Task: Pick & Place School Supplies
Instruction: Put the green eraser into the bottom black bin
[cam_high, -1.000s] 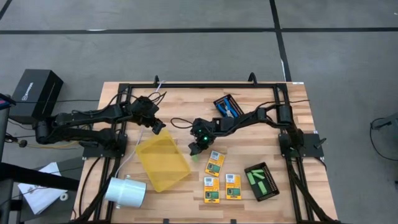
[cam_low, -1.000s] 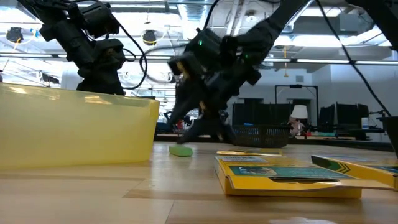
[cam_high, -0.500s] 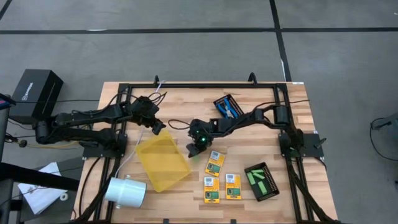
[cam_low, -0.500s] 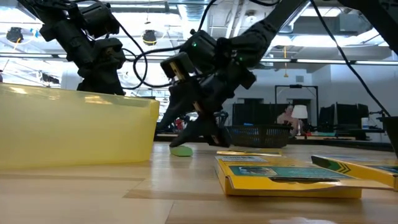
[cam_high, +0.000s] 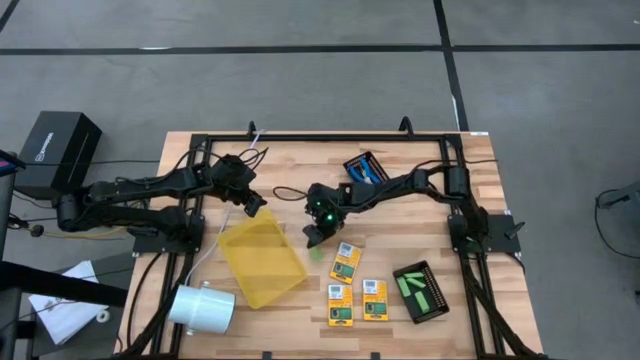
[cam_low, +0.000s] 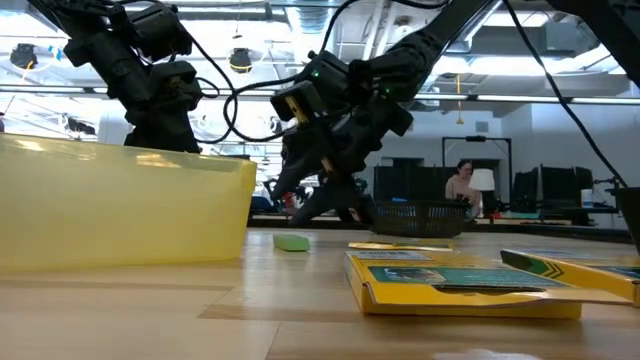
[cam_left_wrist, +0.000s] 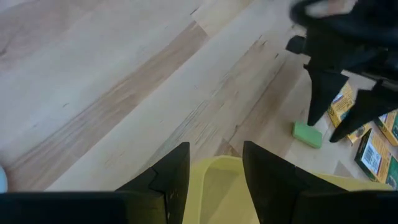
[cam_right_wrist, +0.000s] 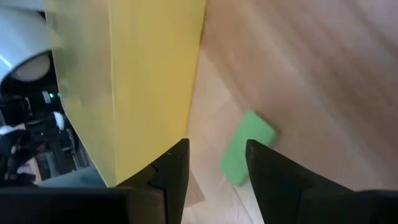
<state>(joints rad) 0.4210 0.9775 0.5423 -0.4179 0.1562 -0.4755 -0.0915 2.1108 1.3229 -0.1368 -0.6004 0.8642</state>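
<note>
Landmark: yellow tray (cam_high: 262, 261) on wooden table (cam_high: 290, 160).

R gripper (cam_high: 314, 234) just off tray's far-right corner, poised over table; fingers (cam_right_wrist: 169, 171) set a narrow gap apart, empty. Green eraser-like block (cam_high: 317, 251) flat on wood just right of tray's right edge, directly under/near R gripper, not touching it; seen also at (cam_low: 291, 242), (cam_left_wrist: 308, 134), (cam_right_wrist: 246, 147). In low view, fingertips clear of block, above it.

L gripper (cam_high: 252, 204) at tray's far edge, near its far-right corner; fingers (cam_left_wrist: 171, 177) a narrow gap apart, nothing between, yellow rim showing through gap.

Three yellow-and-green crayon boxes right of tray: one (cam_high: 346, 261) nearest, just past green block; two more (cam_high: 340, 304), (cam_high: 375, 298) side by side, nearer table's front edge. Black mesh tray w/ green sticks (cam_high: 420, 292) further right of those. Second black mesh tray w/ blue-handled scissors (cam_high: 367, 171) well beyond tray's far-right corner, toward table's far edge.

White cylinder (cam_high: 202, 307) lying by tray's near-left corner. Person (cam_low: 463, 185) in room behind table, low view.
</note>
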